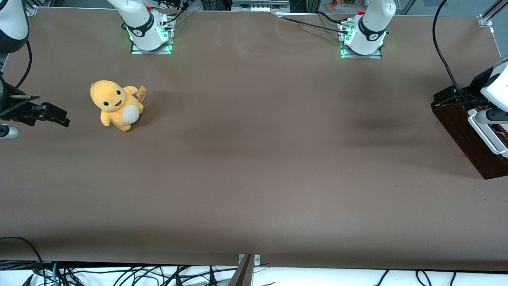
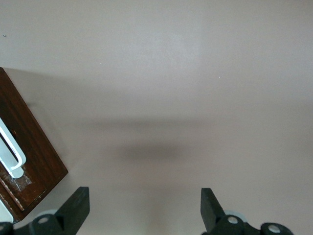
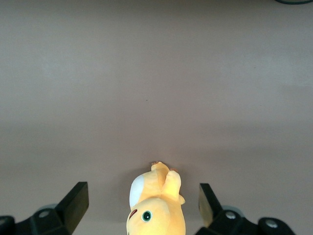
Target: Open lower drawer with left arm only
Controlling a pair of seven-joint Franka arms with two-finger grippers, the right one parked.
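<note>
The brown desk (image 1: 254,167) carries a small dark wooden cabinet (image 1: 466,137) at the working arm's end, standing askew to the desk's edges and partly cut off by the edge of the front view. White bar handles (image 1: 489,137) run along its front. From these pictures I cannot tell which of its fronts is the lower drawer, nor whether that drawer is pulled out at all.

The left arm (image 1: 498,85) hangs over the cabinet, its white casing covering part of the wood, with a black cable (image 1: 442,51) looping up from it. In the wrist view the claw (image 2: 145,203) stands wide, its two black fingers (image 2: 78,205) well apart with bare desk between them, holding nothing. It hovers above the desk, just beside the cabinet's corner (image 2: 34,156), where one rounded end of a white handle (image 2: 14,156) shows against the dark wood. The claw touches neither the handle nor the wood.

Toward the parked arm's end of the desk sits an orange plush toy (image 1: 116,105) with a white belly, upright, well apart from the cabinet.
</note>
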